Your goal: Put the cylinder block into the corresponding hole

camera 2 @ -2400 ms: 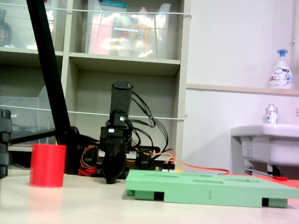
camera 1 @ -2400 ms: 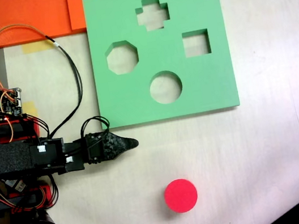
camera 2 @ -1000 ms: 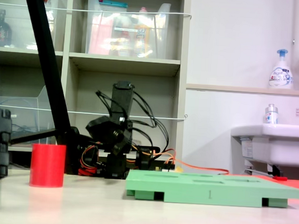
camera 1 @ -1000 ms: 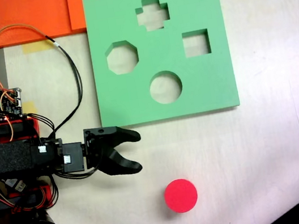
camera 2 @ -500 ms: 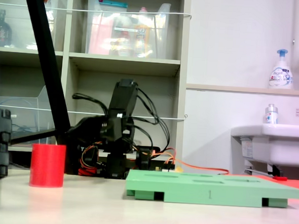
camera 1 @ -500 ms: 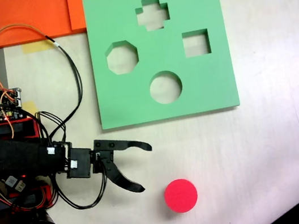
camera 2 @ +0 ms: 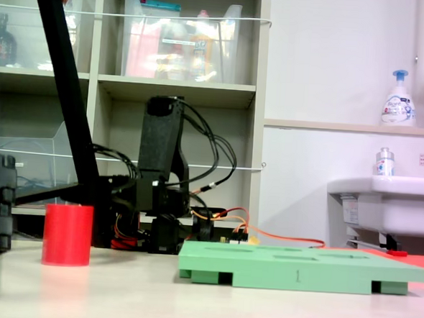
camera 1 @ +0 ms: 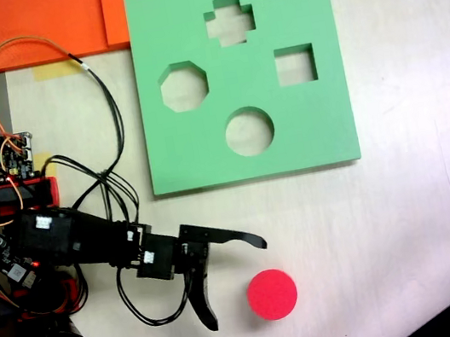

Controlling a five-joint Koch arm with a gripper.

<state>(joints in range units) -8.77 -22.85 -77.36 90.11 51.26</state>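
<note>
matt, seemingly foam cylinder block (camera 1: 272, 294) and green board (camera 1: 322, 130); black plastic tool (camera 1: 237, 281)

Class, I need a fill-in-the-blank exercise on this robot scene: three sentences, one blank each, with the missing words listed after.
1. The gripper has its jaws ____, with nothing between them.
2. In the first exterior view, the cylinder block stands on the table, ____ the green board.
3. The corresponding hole is the cutout whose shape is ____, and it is vacant.

Missing words: open; below; round
</note>
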